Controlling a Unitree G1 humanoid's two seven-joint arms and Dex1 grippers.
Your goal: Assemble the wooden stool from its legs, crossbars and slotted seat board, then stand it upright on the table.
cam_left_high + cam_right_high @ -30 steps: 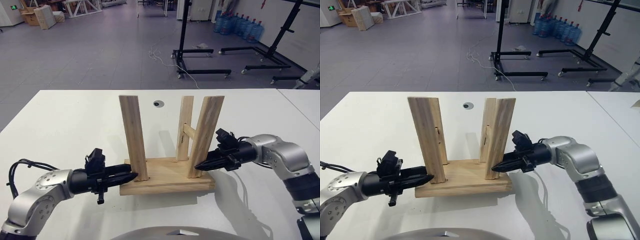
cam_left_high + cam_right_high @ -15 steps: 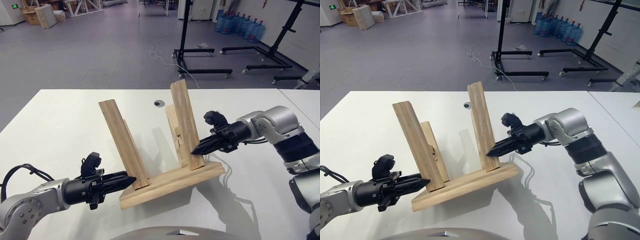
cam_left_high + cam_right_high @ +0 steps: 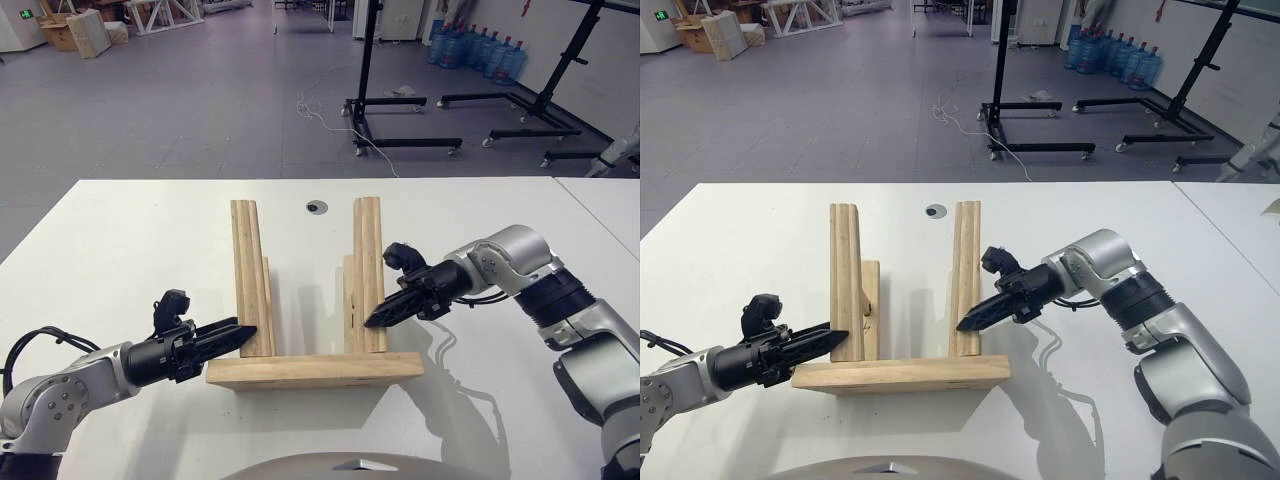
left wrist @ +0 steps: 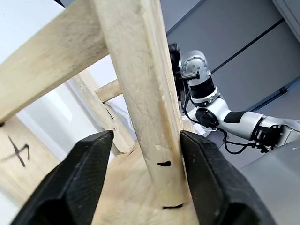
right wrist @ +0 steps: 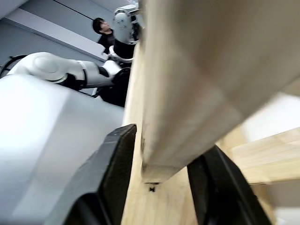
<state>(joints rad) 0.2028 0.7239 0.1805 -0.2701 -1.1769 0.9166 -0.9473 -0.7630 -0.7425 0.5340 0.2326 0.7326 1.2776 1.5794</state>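
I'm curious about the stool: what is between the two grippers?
The left gripper holds the left leg, the right gripper the right leg; between the legs, bare table, in the eye views.
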